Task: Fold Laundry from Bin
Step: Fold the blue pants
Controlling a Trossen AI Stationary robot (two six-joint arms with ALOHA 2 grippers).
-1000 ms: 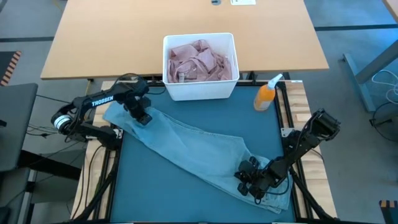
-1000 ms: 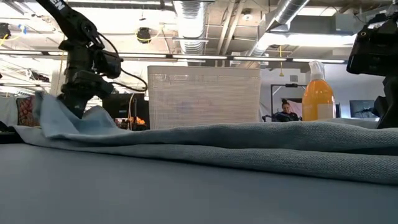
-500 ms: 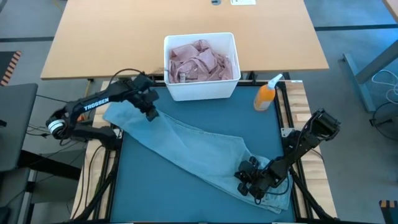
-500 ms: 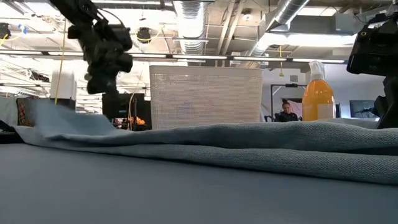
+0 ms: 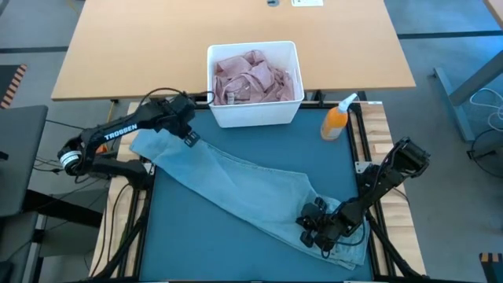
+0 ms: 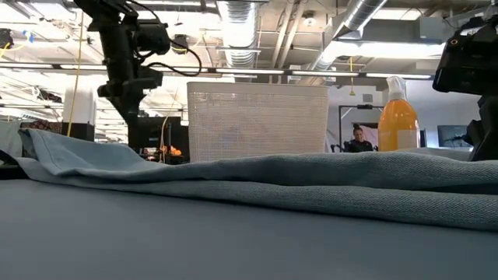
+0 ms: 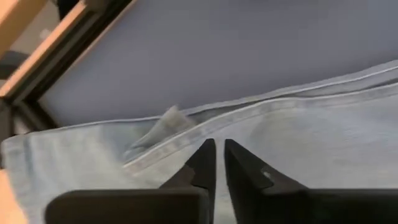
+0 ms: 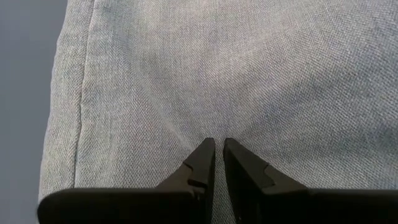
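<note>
Left gripper [image 5: 191, 138] hovers above jeans [image 5: 244, 185] far-left end, fingers nearly together, empty. Jeans lie diagonally across mat [image 5: 236, 251]. Bin [image 5: 253, 114] with pink laundry [image 5: 253, 76] sits far centre. Right gripper [image 5: 308, 229] presses jeans near-right, pinching denim.

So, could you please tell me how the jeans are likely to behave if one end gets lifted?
The jeans lie limp and creased across the mat, so they would probably droop. Their length suggests the far end would drag. The thick weave likely grips well.
</note>
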